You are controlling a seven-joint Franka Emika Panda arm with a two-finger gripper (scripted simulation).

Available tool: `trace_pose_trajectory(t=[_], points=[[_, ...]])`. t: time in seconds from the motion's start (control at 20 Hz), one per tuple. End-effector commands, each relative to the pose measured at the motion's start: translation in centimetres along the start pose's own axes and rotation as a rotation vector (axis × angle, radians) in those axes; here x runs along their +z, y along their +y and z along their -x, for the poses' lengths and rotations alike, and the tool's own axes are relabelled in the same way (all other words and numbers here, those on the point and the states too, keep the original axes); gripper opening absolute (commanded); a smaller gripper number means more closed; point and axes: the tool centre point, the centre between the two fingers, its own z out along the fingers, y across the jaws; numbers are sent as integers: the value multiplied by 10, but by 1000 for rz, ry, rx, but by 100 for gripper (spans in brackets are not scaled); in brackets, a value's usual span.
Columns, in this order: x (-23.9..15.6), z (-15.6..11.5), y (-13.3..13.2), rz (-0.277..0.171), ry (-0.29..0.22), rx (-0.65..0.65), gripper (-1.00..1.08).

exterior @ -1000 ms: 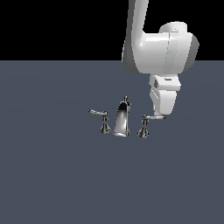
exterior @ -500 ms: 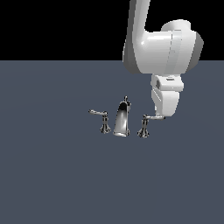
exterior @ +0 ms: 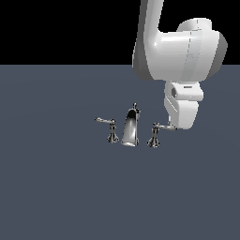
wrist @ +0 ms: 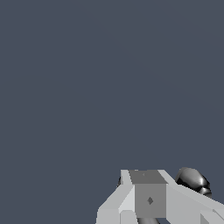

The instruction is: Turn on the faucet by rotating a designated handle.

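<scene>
Faucet (exterior: 131, 127): small chrome set near the middle of the dark bench (exterior: 56, 187), spout in the centre, one lever at each side.
Handle (exterior: 157, 132): lever at 3 o'clock of the spout in the exterior view, on a flared base, arm pointing out toward 3 o'clock.
Other lever (exterior: 108, 127): at 9 o'clock of the spout, well apart from the arm, not the target.
Gripper (exterior: 174, 125): low at the handle's outer tip, at 3 o'clock of the base; appears touching or just beside the lever end.
Gripper state: cannot tell whether spread or pressed together; fingertips hidden in the exterior view, cropped in the wrist view.
Wrist view: grey gripper body (wrist: 148, 199) close up, a chrome rounded part (wrist: 194, 180) just beside it.
Step in hand: apparently contact made at the lever tip, rotation likely under way or about to begin.
Next move: sideways push on the lever end, following an arc around the pedestal, height kept so contact does not slip off.
</scene>
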Motion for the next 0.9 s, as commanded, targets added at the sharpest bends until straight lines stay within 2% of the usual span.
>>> trace_pose_trajectory(t=[0.0, 0.75, 0.85], points=[[0, 1, 4, 1, 0, 1, -100], [0, 10, 56, 10, 1, 12, -100], [0, 5, 52, 6, 3, 18, -100]])
